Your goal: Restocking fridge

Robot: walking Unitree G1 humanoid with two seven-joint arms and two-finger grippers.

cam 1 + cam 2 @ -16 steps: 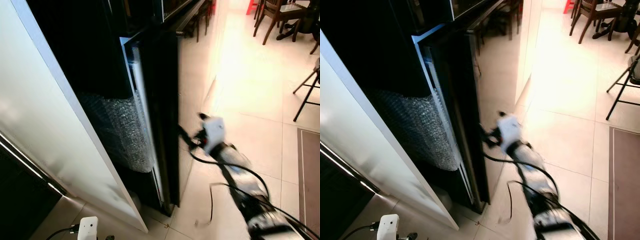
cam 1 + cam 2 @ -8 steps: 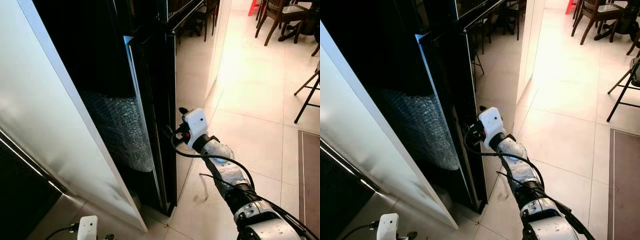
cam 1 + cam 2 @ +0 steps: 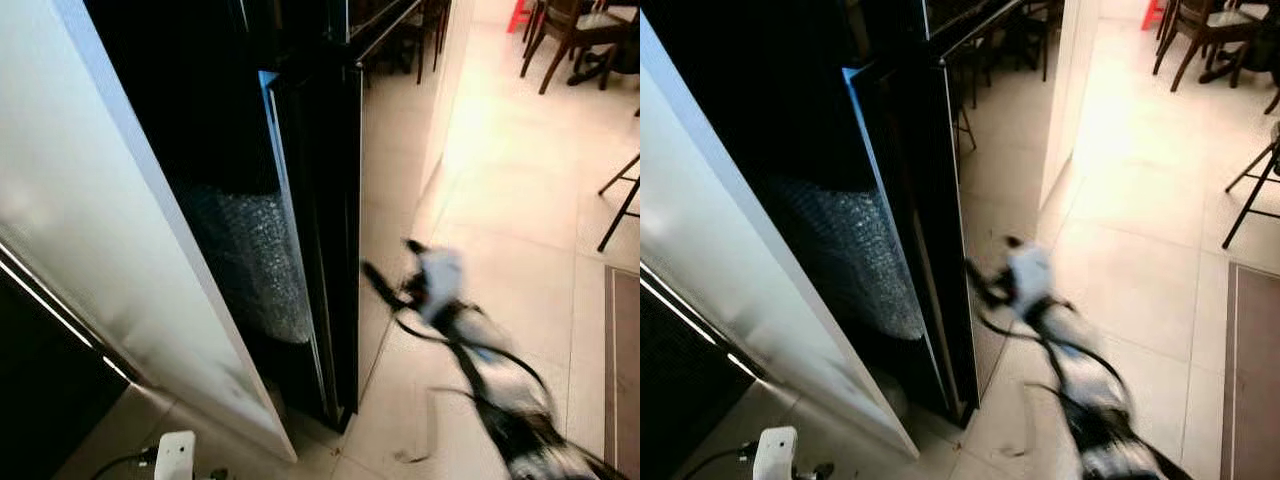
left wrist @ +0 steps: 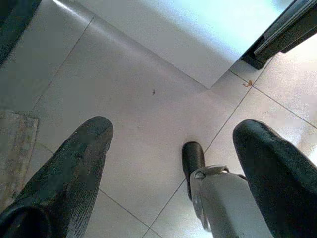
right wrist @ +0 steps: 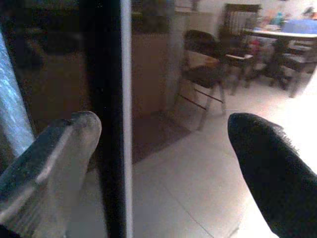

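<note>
The fridge's glossy black door (image 3: 335,200) stands ajar, its pale edge (image 3: 285,200) facing me. Bubble wrap (image 3: 250,260) shows in the dark gap behind it. My right arm (image 3: 480,360) is blurred with motion; its gripper (image 3: 378,282) is open beside the door's lower front face. In the right wrist view the door's edge (image 5: 116,124) runs between the spread fingers (image 5: 267,173), nearer one of them. My left gripper (image 4: 173,183) hangs open over the floor tiles by my foot (image 4: 218,198).
A white panel (image 3: 100,230) slants along the left of the fridge. Wooden chairs (image 3: 575,30) stand at the far right, black stand legs (image 3: 620,200) at the right edge, and a brown mat (image 3: 620,350) lies on the pale tiled floor (image 3: 500,180).
My right gripper was against the door's edge half a second ago; it has swung a little away to the right and is now blurred. The door's opening looks unchanged.
</note>
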